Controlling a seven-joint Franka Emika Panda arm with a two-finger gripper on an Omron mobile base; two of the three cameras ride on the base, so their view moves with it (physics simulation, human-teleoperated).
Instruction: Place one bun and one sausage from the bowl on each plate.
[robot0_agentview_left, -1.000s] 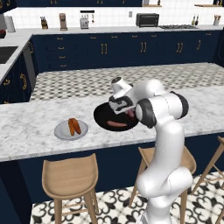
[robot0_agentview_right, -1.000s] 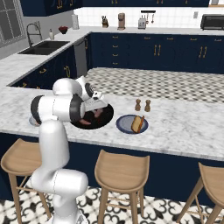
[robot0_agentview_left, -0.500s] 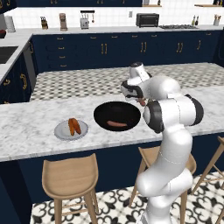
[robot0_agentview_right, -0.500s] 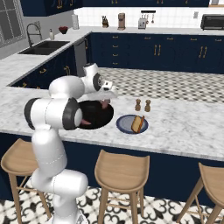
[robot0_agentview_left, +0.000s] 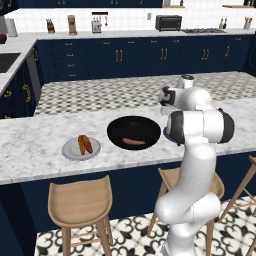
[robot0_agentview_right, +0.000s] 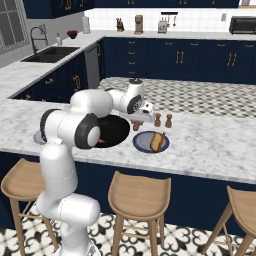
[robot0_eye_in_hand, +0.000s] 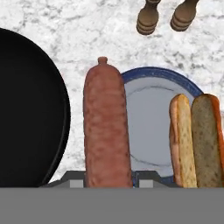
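In the hand view the end effector (robot0_eye_in_hand: 108, 183) is clamped on a sausage (robot0_eye_in_hand: 106, 127), which runs from 6 o'clock up toward 12. Under it lies the left edge of the blue-grey plate (robot0_eye_in_hand: 148, 127). That plate carries a bun (robot0_eye_in_hand: 199, 140) at its 3 o'clock side. The black bowl (robot0_eye_in_hand: 30, 109) sits at 9 o'clock, just beside the plate. Two small brown shakers (robot0_eye_in_hand: 166, 16) stand on the marble counter (robot0_eye_in_hand: 78, 30) at 12 to 1 o'clock.

A second ago the end effector was low over the bowl. Half a second ago it had risen and swung toward the bowl's edge on the side of the blue-grey plate. Now it has carried the sausage off the bowl to the near edge of that plate.

In the left base view one other sausage (robot0_agentview_left: 134, 142) lies in the bowl (robot0_agentview_left: 134, 131). The light grey plate (robot0_agentview_left: 81, 148) sits at the bowl's 9 o'clock, apart from it. It holds a bun, its two halves side by side. That plate and its food lie as they did before.

In the right base view the end effector (robot0_agentview_right: 136, 123) hangs at the blue-grey plate's (robot0_agentview_right: 150, 141) 10 o'clock.

Farther off, small appliances (robot0_agentview_left: 167, 22) stand on the back counter. No writing or brand can be read anywhere.
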